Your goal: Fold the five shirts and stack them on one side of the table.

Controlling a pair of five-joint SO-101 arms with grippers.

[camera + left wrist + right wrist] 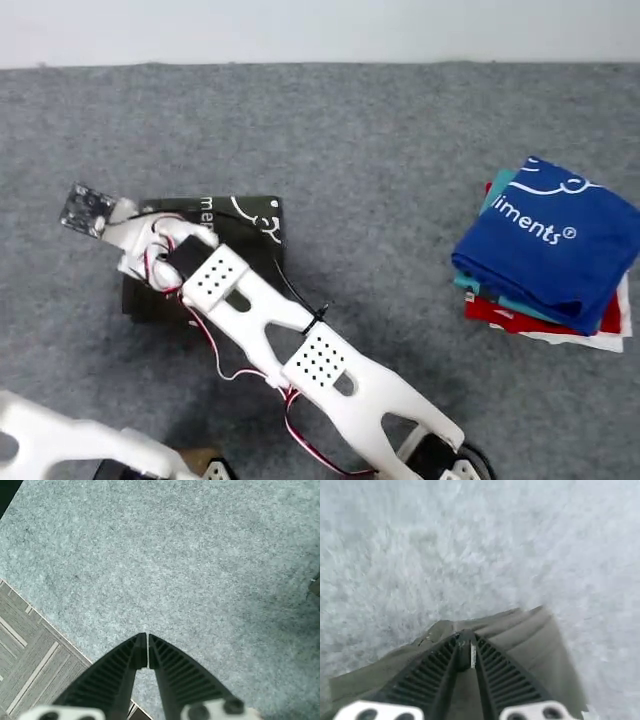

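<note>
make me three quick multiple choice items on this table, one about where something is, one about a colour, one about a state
1. Where does the dark olive folded shirt lie in the high view?
A. on top of the stack
B. at the left, partly under a white arm
C. hanging off the far edge

2. What colour is the top layer of the stack of folded shirts?
A. blue
B. red
C. yellow

3. How does the left tool stand?
A. wide open
B. shut on a red shirt
C. shut, holding nothing, over the grey felt table cover

Answers:
1 B, the arm crosses it, well apart from the stack at the right.
2 A, blue fabric lies over teal, red and white layers.
3 C, its jaws meet above bare felt.
</note>
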